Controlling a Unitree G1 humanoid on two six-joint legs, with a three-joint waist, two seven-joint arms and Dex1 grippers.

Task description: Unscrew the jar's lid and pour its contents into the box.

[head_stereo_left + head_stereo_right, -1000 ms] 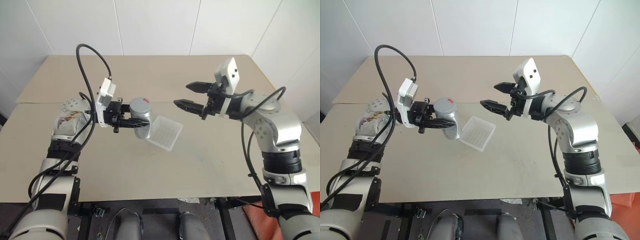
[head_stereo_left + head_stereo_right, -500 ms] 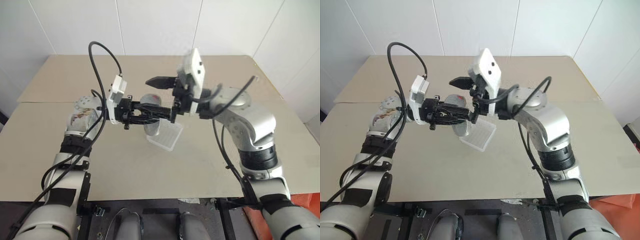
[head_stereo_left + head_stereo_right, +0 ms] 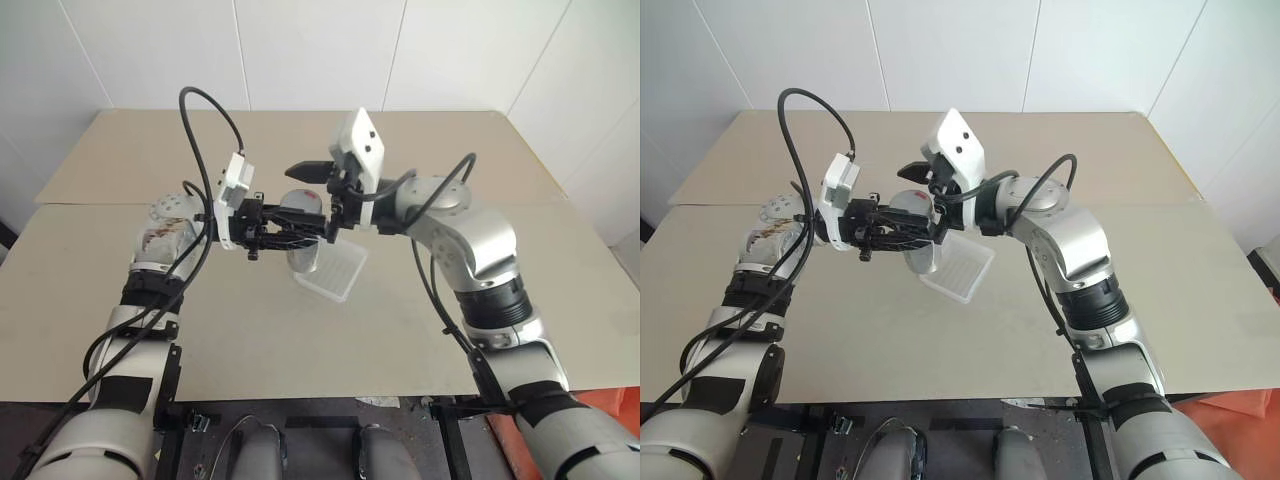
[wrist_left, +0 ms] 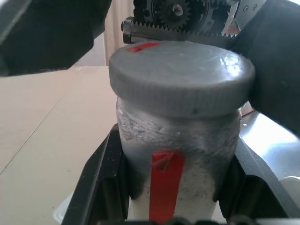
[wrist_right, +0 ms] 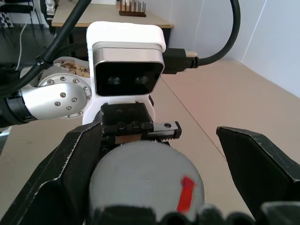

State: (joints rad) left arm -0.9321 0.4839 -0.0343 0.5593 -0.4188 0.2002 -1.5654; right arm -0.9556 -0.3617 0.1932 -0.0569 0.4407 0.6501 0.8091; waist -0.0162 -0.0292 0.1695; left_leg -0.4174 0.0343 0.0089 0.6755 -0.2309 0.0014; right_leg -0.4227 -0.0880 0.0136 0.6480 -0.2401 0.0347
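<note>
My left gripper (image 3: pixel 292 228) is shut on the jar (image 4: pixel 173 150), a grey cylinder with a red strip on its side, held tilted above the table. The grey lid (image 5: pixel 147 187) with its red mark sits screwed on and faces my right gripper (image 3: pixel 316 200). That gripper is open, and its black fingers (image 5: pixel 65 173) stand wide on either side of the lid without clamping it. The box (image 3: pixel 337 270), a shallow translucent tray, lies on the table just below the jar and to the right of it.
The beige table (image 3: pixel 400 330) stretches all around the box, with white walls behind its far edge (image 3: pixel 205 110). Black cables loop above my left arm and hang by my right arm (image 3: pixel 430 280).
My right gripper has swung in leftwards from well clear of the jar until its open fingers flank the lid. The left gripper keeps its hold on the jar. The box has not moved.
</note>
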